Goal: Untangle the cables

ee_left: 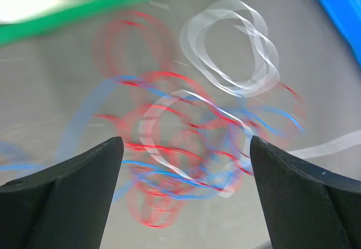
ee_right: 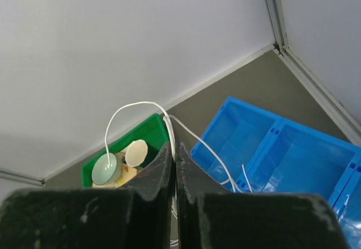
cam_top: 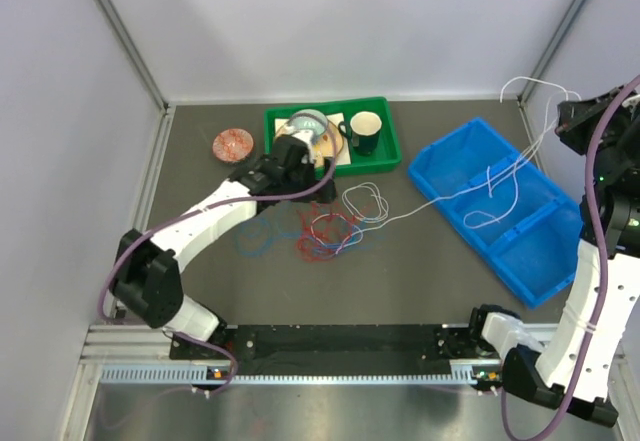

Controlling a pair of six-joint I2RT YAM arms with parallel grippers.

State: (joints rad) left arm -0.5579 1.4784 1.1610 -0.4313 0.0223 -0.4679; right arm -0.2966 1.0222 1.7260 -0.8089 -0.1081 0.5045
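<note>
Over the blue bin (cam_top: 452, 164), white cable (cam_top: 462, 193) drapes.

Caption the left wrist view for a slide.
Open left gripper hovering over motion-blurred, tangled red, blue and white cables, green tray edge behind.

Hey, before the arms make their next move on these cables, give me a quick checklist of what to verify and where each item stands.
1. Right fingers shut on the white cable: ok, it loops out of their tips.
2. Left fingers open above the tangle: ok, nothing between them.
3. White cable free of the red cable and blue cable: not ok, their loops cross in one pile.
4. White cable clear of the blue bin: cannot tell, it runs across the bin.
5. Strand the left fingers would close on: cannot tell, that wrist view is blurred.
</note>
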